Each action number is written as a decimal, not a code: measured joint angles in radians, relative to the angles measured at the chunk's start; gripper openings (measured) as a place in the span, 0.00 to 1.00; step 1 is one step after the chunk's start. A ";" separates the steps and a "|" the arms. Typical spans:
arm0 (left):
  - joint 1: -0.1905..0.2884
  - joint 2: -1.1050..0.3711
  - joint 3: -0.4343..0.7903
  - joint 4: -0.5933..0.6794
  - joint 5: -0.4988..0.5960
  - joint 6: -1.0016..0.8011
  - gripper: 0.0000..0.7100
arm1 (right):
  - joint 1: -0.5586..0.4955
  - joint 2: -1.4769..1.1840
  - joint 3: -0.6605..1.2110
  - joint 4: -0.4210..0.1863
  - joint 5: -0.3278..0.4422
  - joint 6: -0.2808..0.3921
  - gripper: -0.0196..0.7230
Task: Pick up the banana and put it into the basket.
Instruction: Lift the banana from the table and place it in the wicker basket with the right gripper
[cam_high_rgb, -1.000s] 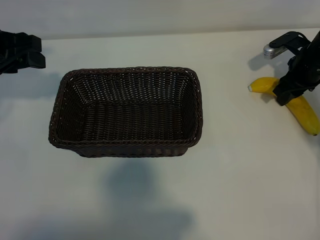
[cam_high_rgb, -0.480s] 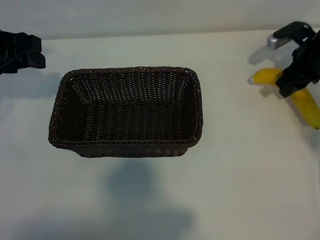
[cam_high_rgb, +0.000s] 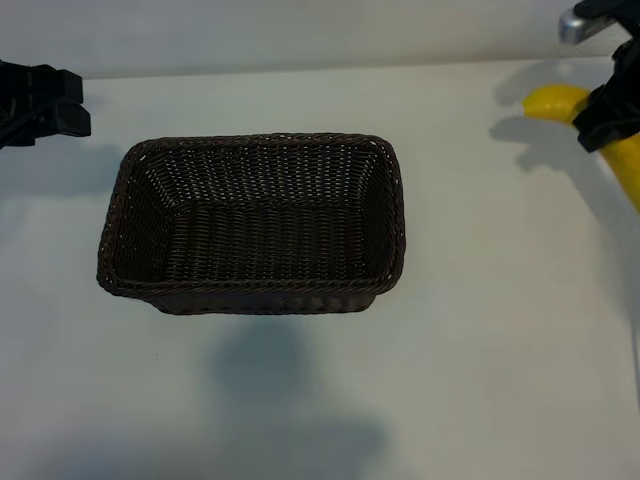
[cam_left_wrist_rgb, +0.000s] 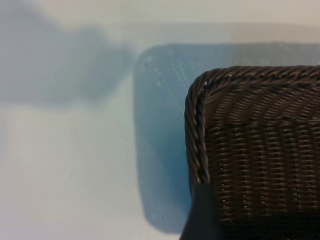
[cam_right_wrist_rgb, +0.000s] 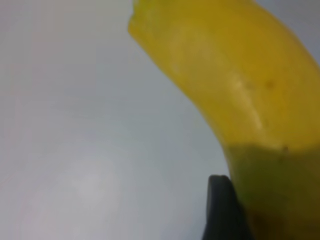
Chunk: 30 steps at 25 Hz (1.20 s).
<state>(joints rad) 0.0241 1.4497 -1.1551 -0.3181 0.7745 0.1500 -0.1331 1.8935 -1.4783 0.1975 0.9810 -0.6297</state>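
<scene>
**Banana held clear of table; carry to basket pending**

The banana (cam_high_rgb: 562, 102) was recorded at the far right edge of the exterior view, well apart from the basket (cam_high_rgb: 112, 215) and raised off the table (cam_high_rgb: 480, 330), its shadow lying separate on the surface beside it. It was pinched around its middle by the right gripper (cam_high_rgb: 606, 120), one yellow end projecting toward the basket side and the remainder running down past the frame edge. In the right wrist view the banana (cam_right_wrist_rgb: 240, 85) filled much of the frame, with one dark finger (cam_right_wrist_rgb: 222, 210) pressed against its lower flank; only bare table was seen behind it.

The basket was noted standing upright and empty near the table's middle. The left gripper (cam_high_rgb: 40, 105) was parked beyond the basket's far-left corner, its jaws spread and nothing between them.

Judgement on the step in hand: the lift appeared adequate for the braided rim to be cleared. The carry is best made level and unhurried, since the grip is on a smooth curved skin and the long overhang could swing. The banana's length should be aligned with the basket's long side and lowered close to the floor before release.
</scene>
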 joint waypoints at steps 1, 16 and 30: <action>0.000 0.000 0.000 0.000 0.000 0.000 0.83 | 0.000 -0.012 0.000 0.000 0.007 0.000 0.58; 0.000 0.000 0.000 0.000 0.000 0.000 0.83 | 0.123 -0.052 0.000 0.002 0.027 0.009 0.58; 0.000 0.000 0.000 -0.003 0.000 0.001 0.83 | 0.319 -0.052 0.000 0.001 0.033 0.030 0.58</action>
<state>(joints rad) 0.0241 1.4497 -1.1551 -0.3209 0.7745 0.1512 0.1860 1.8416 -1.4783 0.1986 1.0138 -0.5996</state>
